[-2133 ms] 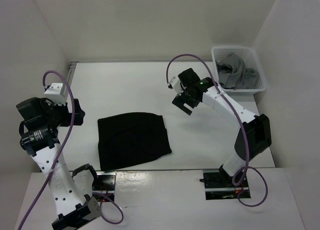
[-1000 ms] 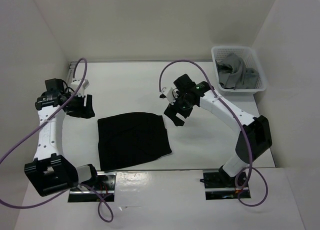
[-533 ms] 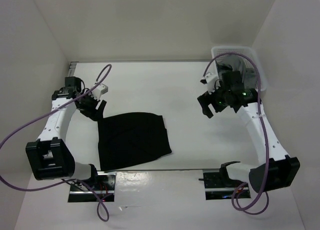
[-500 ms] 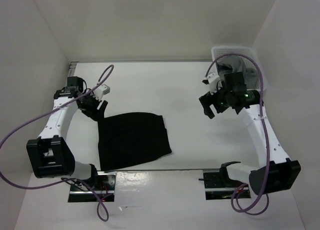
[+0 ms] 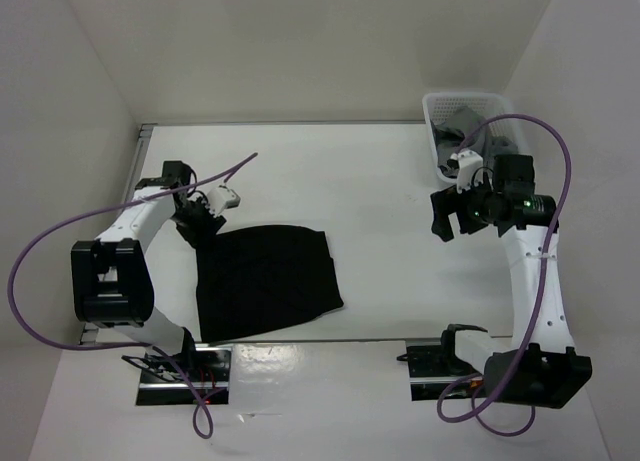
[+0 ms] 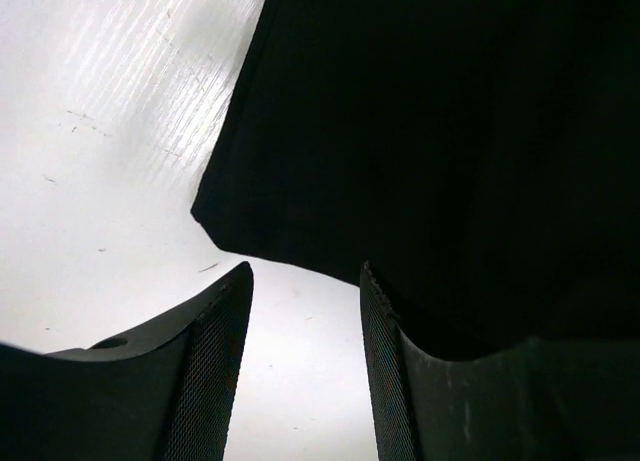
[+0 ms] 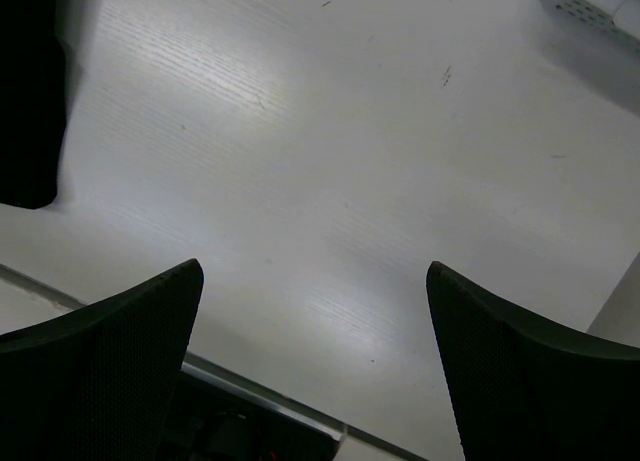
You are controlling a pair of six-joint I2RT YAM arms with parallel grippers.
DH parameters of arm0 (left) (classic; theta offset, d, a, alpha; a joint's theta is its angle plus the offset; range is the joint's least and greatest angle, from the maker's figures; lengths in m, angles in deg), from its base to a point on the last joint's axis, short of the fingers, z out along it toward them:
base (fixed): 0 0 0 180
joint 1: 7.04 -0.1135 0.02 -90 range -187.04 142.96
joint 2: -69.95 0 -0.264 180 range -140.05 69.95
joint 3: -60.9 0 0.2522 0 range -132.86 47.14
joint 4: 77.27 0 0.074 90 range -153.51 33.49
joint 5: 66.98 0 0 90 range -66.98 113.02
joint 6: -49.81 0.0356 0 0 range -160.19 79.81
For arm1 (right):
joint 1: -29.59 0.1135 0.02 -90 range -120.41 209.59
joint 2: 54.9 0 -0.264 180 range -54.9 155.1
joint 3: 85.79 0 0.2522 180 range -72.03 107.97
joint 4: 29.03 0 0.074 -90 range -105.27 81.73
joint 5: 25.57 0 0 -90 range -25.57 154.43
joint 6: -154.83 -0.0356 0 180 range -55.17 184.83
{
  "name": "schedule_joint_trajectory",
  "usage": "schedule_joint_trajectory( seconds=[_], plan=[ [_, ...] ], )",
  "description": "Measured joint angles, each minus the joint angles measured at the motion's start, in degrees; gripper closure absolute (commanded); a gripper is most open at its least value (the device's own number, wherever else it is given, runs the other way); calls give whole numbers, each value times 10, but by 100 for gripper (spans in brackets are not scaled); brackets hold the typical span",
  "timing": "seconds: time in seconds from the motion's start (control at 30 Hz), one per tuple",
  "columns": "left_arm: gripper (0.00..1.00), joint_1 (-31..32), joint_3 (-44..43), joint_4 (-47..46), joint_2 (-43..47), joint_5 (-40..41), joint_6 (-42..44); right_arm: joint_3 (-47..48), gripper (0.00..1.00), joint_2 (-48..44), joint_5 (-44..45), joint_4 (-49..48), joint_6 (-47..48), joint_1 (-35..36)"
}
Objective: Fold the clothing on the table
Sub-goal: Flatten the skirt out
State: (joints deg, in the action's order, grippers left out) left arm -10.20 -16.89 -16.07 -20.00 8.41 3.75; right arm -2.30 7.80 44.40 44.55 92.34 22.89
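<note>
- Noted left gripper (image 5: 204, 221) arrived at far-left corner of clothing (image 5: 265, 281) on table (image 5: 340, 171), jaws narrowed halfway, nothing visibly pinched.
- Noted right gripper (image 7: 315, 271) retreated, jaws wide, empty.
- Judged corner grasp imminent.

High rear camera looks down on the whole table (image 5: 380, 171); left wrist camera peers close past its fingers (image 6: 205, 381) at the black garment (image 6: 450, 131) just ahead; right wrist camera, higher, catches that garment's corner at far left.

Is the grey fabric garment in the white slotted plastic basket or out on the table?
In: the grey garment lies bunched inside the walls of the white basket.
</note>
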Motion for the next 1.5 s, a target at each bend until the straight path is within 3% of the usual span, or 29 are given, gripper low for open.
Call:
schedule_joint_trajectory(
  seconds=[0.5, 1.5],
  plan=[
    [47, 0, 19, -50, -77, 30, 42, 32, 4, 3, -73, 43, 3, -63],
    [47, -17, -21, -90, -97, 58, 76, 47, 4, 22, -108, 72, 16, -89]
  ],
)
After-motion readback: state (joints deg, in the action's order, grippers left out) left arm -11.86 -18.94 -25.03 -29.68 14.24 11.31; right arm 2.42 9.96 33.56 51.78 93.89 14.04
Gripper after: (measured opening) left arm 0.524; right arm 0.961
